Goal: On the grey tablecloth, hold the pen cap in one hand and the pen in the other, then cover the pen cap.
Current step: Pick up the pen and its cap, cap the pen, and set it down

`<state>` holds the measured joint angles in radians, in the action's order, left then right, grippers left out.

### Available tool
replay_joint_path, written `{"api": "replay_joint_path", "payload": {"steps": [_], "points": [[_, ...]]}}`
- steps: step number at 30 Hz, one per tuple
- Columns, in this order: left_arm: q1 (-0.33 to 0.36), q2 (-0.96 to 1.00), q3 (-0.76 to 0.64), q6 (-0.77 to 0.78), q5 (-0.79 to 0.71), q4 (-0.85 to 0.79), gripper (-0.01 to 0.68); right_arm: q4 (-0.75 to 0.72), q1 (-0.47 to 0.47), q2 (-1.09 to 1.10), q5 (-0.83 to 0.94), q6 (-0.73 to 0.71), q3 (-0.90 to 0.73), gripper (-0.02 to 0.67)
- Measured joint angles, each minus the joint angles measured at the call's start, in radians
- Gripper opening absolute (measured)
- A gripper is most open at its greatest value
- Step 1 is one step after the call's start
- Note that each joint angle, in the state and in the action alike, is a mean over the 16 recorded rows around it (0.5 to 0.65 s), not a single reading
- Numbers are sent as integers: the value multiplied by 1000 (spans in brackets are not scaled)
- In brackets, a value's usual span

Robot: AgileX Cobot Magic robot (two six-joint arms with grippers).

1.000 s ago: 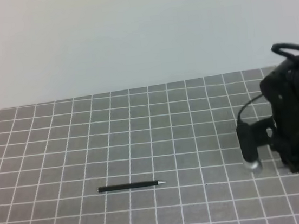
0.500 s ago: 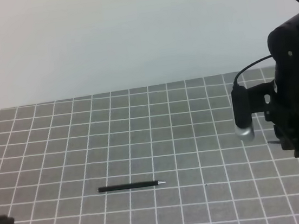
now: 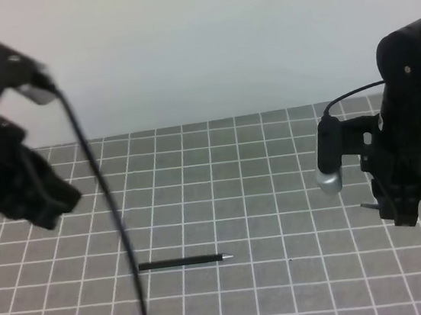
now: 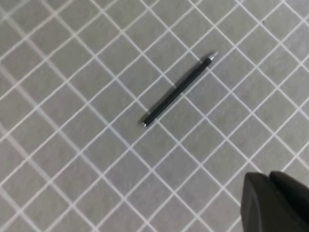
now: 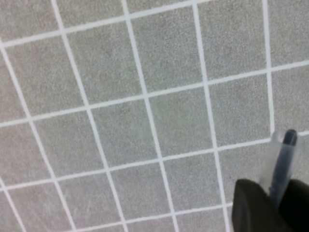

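Black jaw tips of the right gripper (image 5: 270, 203) stand nearly together, pinching the pen cap (image 5: 282, 159), which sticks out past the tips, a clear-walled sleeve with a dark core. In the high view a thin sliver, probably the clip, juts sideways from that gripper (image 3: 399, 215), which hangs above the grey tablecloth (image 3: 273, 165).

Left gripper (image 3: 48, 212): blurred in the high view, only a dark corner in its own wrist view (image 4: 275, 203). Cannot tell how far its jaws stand apart. It holds nothing and sits high over the left side of the cloth.

Pen (image 3: 185, 262) lies flat on the cloth near the front centre, silvery tip toward the right arm; well apart from both grippers. Wrist view shows it (image 4: 177, 88) lying diagonally across the grid.

Handling, judged:
- Pen looks light, stiff, very slim and smooth; likely to roll or skate if nudged.
- Best hold: mid-barrel, jaws straddling across the shaft, tip end left free for the cap.
- Cap is small and light; a shallow pinch could let it twist during mating.
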<state>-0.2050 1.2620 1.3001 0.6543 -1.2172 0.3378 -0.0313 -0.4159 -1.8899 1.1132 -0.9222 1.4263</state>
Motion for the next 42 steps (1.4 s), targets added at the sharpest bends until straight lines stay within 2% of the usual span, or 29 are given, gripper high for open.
{"api": "replay_joint_path", "payload": {"steps": [4,11,15,19,28,35,42], "points": [[-67,123,54,43,17,-75,105,-3,0,0,5,16,0,87],[-190,283,84,89,74,-211,277,-35,0,0,24,39,0,87],[-231,361,86,109,114,-267,359,-72,0,0,38,63,0,87],[-247,438,86,158,147,-280,402,-107,0,0,49,83,0,87],[-250,582,86,372,188,-291,412,-149,0,0,56,113,0,82],[-242,644,86,503,243,-313,375,-142,0,0,55,114,0,82],[-192,670,86,549,292,-284,327,-134,0,0,53,116,0,87]]}}
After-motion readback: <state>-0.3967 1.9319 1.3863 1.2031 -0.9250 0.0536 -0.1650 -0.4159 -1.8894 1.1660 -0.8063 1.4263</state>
